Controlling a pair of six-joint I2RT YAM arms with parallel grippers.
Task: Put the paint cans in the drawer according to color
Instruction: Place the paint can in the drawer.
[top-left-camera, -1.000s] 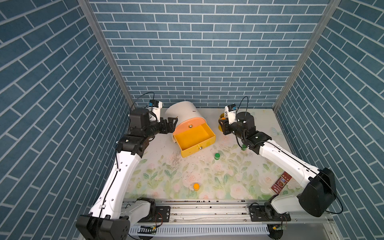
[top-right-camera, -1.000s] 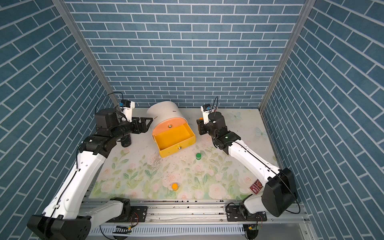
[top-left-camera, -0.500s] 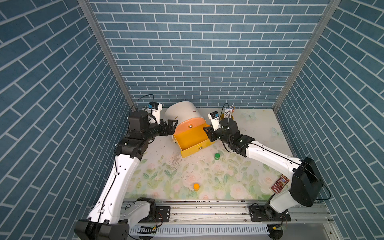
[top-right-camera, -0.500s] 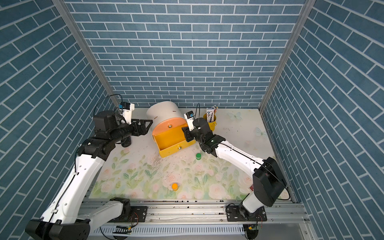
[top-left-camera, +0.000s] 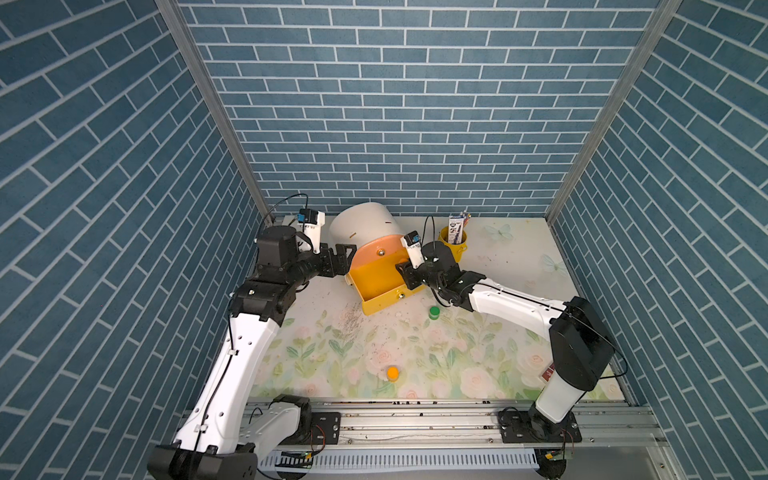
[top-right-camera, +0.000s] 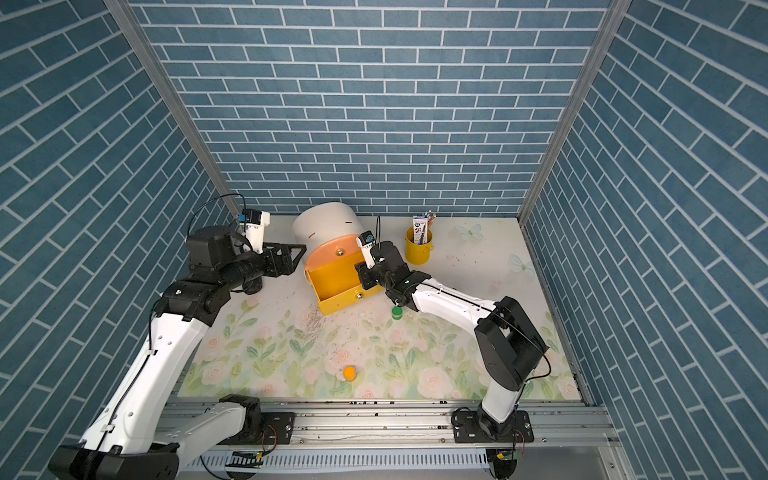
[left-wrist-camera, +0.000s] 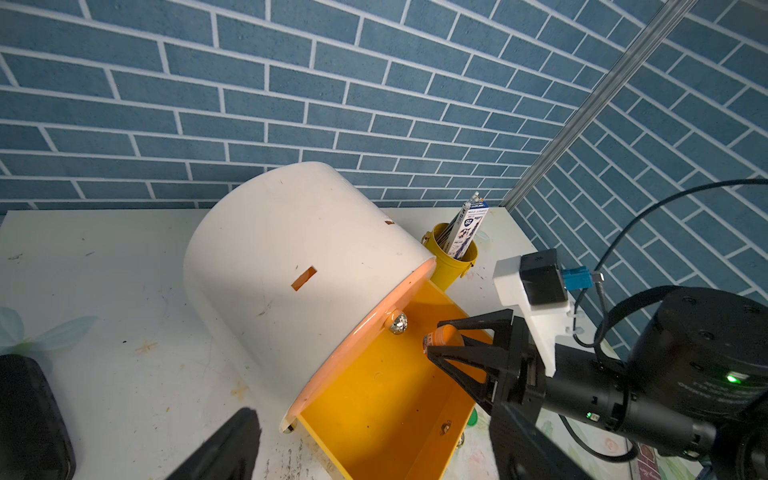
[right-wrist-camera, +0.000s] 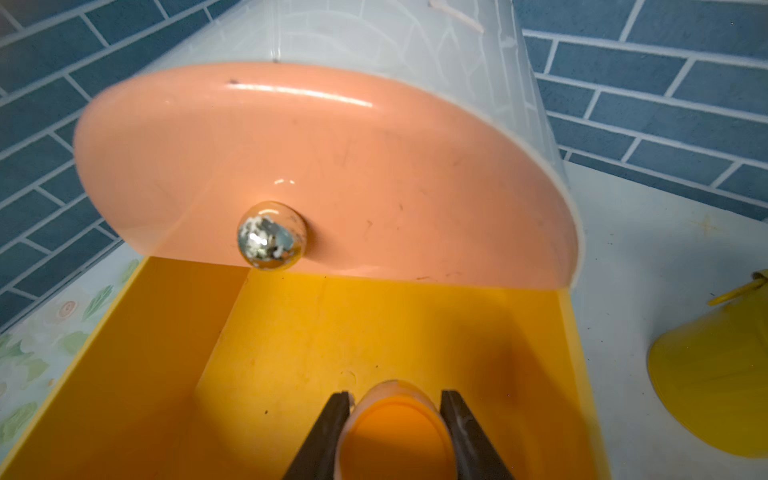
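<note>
**Orange can held over open yellow drawer; release not yet made**

We judge the step in hand to be placement. The right fingers (right-wrist-camera: 453, 415) are narrow and clamped on an orange-lidded can (right-wrist-camera: 395, 432), one finger on each side of its body. The lid faces the wrist, so the can is tilted, not upright. It hangs within the outline of the open yellow drawer (top-left-camera: 386, 301), towards the back on the bucket (top-left-camera: 453, 245) side, just below the shut peach front (right-wrist-camera: 332, 166) and near its knob (right-wrist-camera: 270, 237). We cannot tell for certain whether it touches the drawer floor. The drawer otherwise looks empty.

In our judgement the next move calls for a short lowering and then opening the fingers, with care that the tilted can neither rolls nor strikes the knob.

The left fingers (left-wrist-camera: 226, 444) stand wide, holding nothing, just beside the cabinet (top-left-camera: 361, 226). A green can (top-left-camera: 434, 312) stands on the bench (top-left-camera: 519, 266) near the drawer front. A second orange can (top-left-camera: 392, 373) stands well apart, towards the bench's front edge.
</note>
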